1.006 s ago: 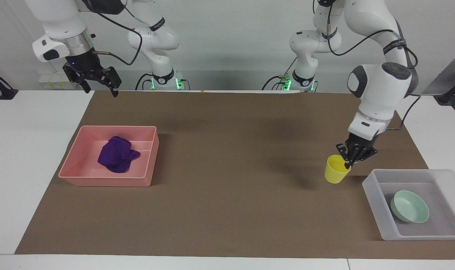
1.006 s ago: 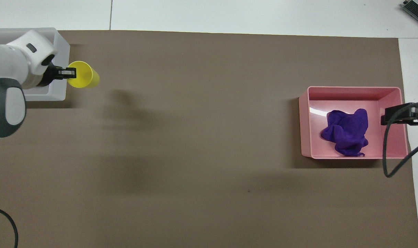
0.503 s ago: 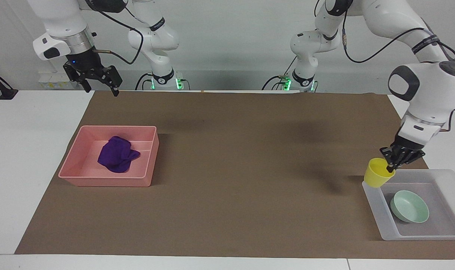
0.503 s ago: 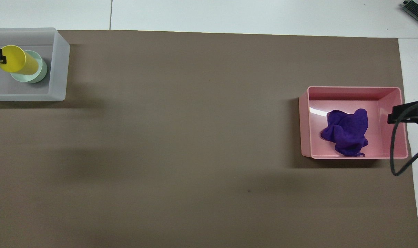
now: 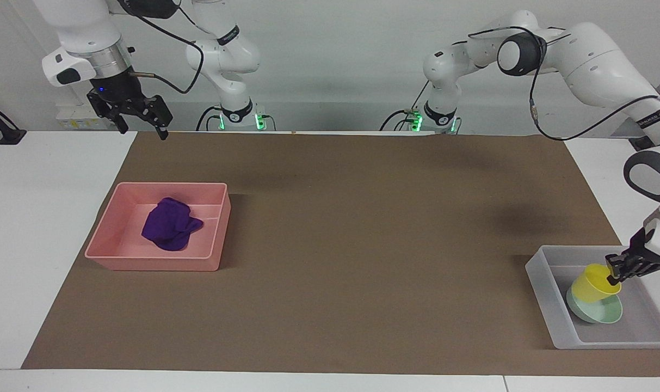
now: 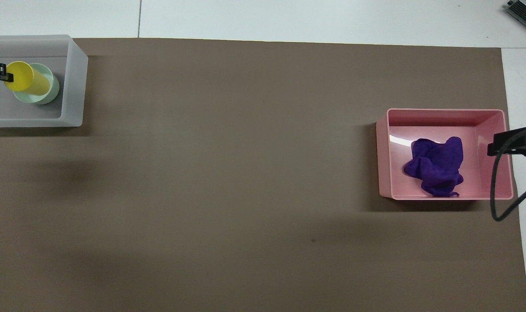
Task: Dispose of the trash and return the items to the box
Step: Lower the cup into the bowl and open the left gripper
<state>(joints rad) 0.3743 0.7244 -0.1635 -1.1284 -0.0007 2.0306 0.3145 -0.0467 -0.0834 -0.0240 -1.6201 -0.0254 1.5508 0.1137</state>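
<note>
My left gripper (image 5: pixel 616 274) is shut on the rim of the yellow cup (image 5: pixel 593 284) and holds it tilted inside the frosted box (image 5: pixel 541 283). The cup's base is in or just above the mint-green bowl (image 5: pixel 602 314); I cannot tell if they touch. The overhead view shows the same: the left gripper (image 6: pixel 4 77), the cup (image 6: pixel 25 79), the bowl (image 6: pixel 49 90) and the box (image 6: pixel 75 86). The purple cloth (image 5: pixel 171 224) (image 6: pixel 437 167) lies in the pink tray (image 5: pixel 150 264) (image 6: pixel 445 113). My right gripper (image 5: pixel 142 124) (image 6: pixel 505 145) is open, empty and raised over the tray's edge at the right arm's end.
A brown mat (image 5: pixel 330 245) covers most of the white table. The box stands at the left arm's end, the pink tray at the right arm's end. A black cable (image 6: pixel 493 190) hangs from the right arm over the tray's corner.
My left gripper has carried the cup from the mat beside the box into the box and lowered it onto the bowl. The right gripper has hardly moved.
</note>
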